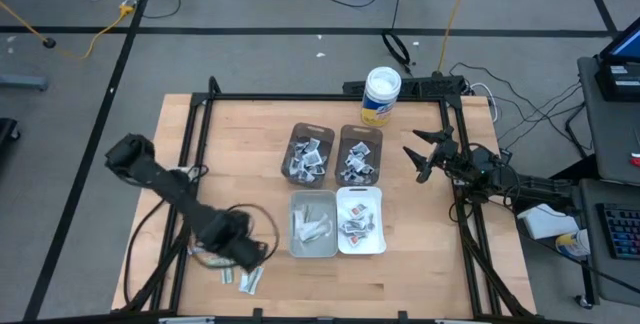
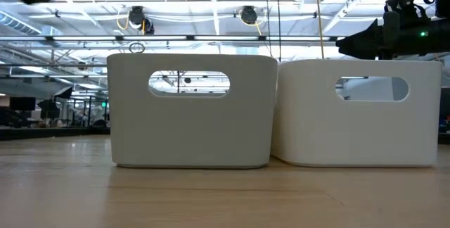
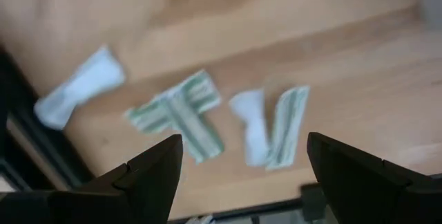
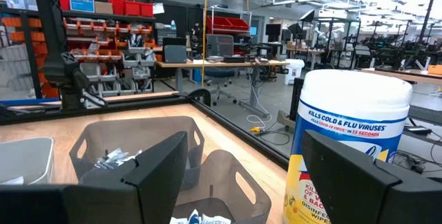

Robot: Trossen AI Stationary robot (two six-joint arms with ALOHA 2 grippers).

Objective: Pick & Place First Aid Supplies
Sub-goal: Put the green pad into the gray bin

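Note:
Several first aid packets lie flat on the wood near the table's front left: a white one, a green-striped pair lying crossed, another white one and a green-striped one. In the high view they show as small pale pieces. My left gripper hangs above them, pointing down, open, with nothing between its fingers. My right gripper waits open at the table's right side, level, touching nothing. More packets fill the four bins at the table's middle.
Two translucent brown bins stand behind a grey bin and a white bin. A white tub with a yellow label stands at the far edge. A black frame rail runs along the table's left side.

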